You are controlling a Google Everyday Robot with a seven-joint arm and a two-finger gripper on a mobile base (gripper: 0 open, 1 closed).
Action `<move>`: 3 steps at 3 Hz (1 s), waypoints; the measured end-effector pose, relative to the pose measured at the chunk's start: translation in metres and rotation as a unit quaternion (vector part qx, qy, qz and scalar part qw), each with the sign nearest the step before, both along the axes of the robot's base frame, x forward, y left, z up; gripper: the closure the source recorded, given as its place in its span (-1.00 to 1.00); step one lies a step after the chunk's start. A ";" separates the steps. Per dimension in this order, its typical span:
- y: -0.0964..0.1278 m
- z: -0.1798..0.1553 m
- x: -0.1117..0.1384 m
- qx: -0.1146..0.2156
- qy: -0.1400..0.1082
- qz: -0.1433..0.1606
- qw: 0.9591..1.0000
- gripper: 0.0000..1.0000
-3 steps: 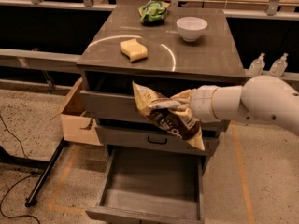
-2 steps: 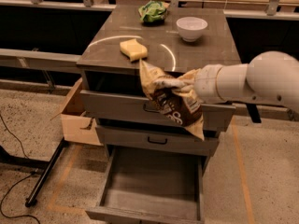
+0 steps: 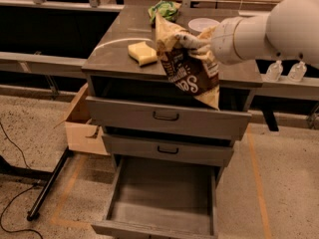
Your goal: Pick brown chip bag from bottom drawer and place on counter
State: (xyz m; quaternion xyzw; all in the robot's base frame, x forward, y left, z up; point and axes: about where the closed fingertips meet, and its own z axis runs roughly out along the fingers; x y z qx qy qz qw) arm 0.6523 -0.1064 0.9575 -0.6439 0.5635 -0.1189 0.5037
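Note:
My gripper (image 3: 192,41) is shut on the brown chip bag (image 3: 192,72), gripping it near its upper part. The bag hangs in the air over the front right part of the counter (image 3: 112,54), its lower tan end dangling past the counter's front edge. The white arm reaches in from the right. The bottom drawer (image 3: 162,195) is pulled out and its tray is empty.
On the counter lie a yellow sponge (image 3: 142,53) at the front left, a green snack bag (image 3: 165,9) at the back and a white bowl (image 3: 205,25) behind the arm. A cardboard box (image 3: 82,121) stands left of the cabinet. Two small bottles (image 3: 286,69) stand at the right.
The arm has lifted the brown chip bag from in front of the top drawer up to counter height and over the counter's front edge.

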 end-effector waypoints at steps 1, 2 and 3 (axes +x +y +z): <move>0.003 0.050 0.028 -0.023 -0.053 -0.002 0.998 1.00; 0.011 0.068 0.057 -0.040 -0.075 0.005 0.996 1.00; 0.018 0.064 0.091 -0.051 -0.089 0.011 0.995 1.00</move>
